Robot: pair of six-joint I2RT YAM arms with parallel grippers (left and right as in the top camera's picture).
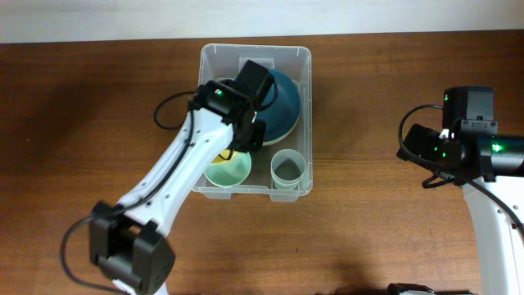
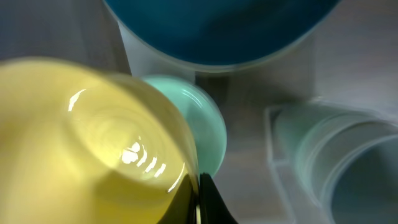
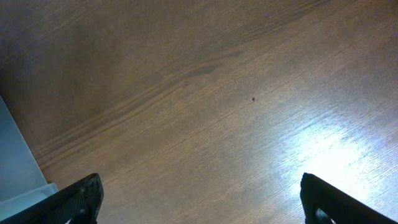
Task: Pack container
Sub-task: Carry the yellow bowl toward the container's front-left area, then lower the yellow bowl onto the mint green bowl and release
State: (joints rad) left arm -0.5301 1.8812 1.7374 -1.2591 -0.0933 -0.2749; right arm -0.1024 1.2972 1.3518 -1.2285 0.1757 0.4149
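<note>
Placing the yellow bowl (image 2: 93, 143) looks like the step in hand: my left gripper (image 2: 200, 193) pinches its rim tight, inside the container (image 1: 255, 49) at the table's (image 3: 217, 93) far middle. Next I'd release, then lift straight out. My right gripper (image 3: 199, 202) hangs agape, holding nothing.

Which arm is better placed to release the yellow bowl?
Left. The left gripper grips the yellow bowl inside the bin; the right gripper hangs open over the table, outside it.

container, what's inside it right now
In the container: a dark blue bowl, a yellow bowl, a pale green bowl and a stack of pale green cups. The left arm covers part of the bowls; anything beneath it is hidden.
</note>
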